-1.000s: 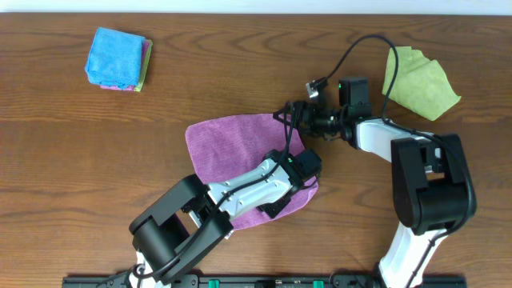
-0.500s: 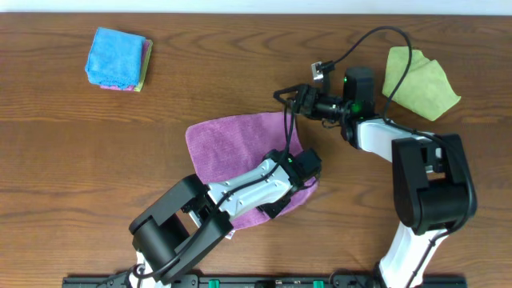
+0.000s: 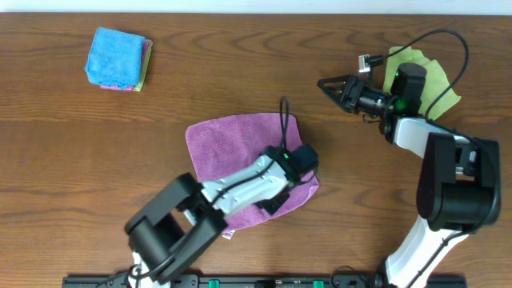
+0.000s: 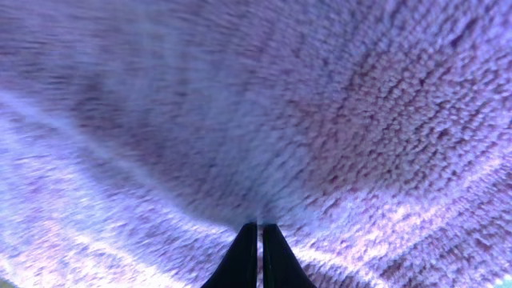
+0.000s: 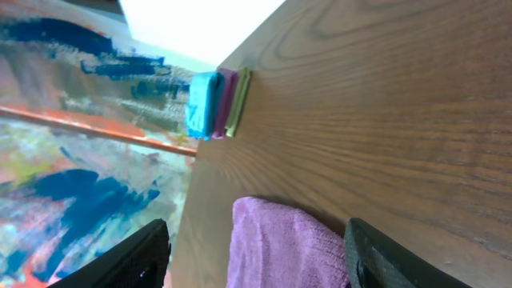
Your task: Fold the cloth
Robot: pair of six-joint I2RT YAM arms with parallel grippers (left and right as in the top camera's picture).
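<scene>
The purple cloth [image 3: 236, 148] lies spread on the table, its lower right part under my left arm. My left gripper [image 3: 304, 164] rests at the cloth's right edge. Purple pile [image 4: 320, 104] fills the left wrist view, and creases run into the tips of my left gripper [image 4: 260, 240], which is shut on the cloth. Up and to the right, my right gripper [image 3: 326, 83] hangs over bare wood, apart from the cloth. The right wrist view shows the right gripper [image 5: 256, 256] open and holding nothing, with the cloth [image 5: 280, 248] lying beyond the gap.
A lime-green cloth [image 3: 428, 80] lies at the back right, behind my right wrist. A folded bright blue cloth on a small stack [image 3: 118, 58] sits at the back left and shows again as the blue stack [image 5: 206, 104] near the table's edge.
My right gripper has pulled away from the cloth's upper right corner, moving right and back, and its fingers have narrowed a little. The left arm and the cloth have hardly moved.
</scene>
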